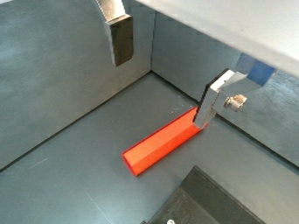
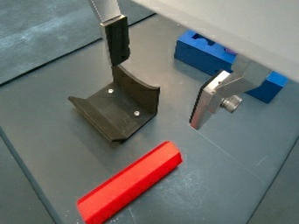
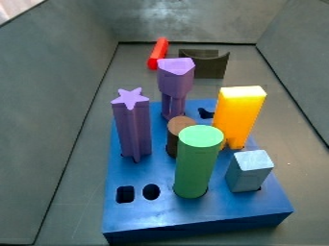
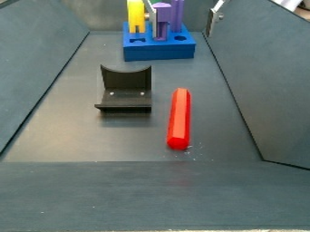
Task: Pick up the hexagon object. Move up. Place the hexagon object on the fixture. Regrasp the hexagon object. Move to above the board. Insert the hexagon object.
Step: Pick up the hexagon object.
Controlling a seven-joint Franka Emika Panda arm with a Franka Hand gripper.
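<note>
The red hexagon object [image 1: 163,144] [image 2: 131,182] lies flat on the dark floor, beside the fixture [image 2: 117,109]; both side views show it [image 3: 160,50] [image 4: 179,116]. The fixture [image 4: 125,88] [image 3: 203,62] stands between it and a side wall. My gripper [image 1: 163,93] [image 2: 158,93] hangs open above the floor with nothing between its fingers. One fingertip [image 1: 205,115] appears just over the far end of the hexagon object, apart from it. The blue board [image 2: 222,63] [image 3: 193,207] [image 4: 158,47] sits at the end of the enclosure.
Tall pegs stand on the board: a purple star [image 3: 129,120], an orange-yellow block [image 3: 240,115], a green cylinder [image 3: 198,161], a grey-blue block [image 3: 251,170]. Grey sloping walls [image 4: 248,82] close in the floor on all sides.
</note>
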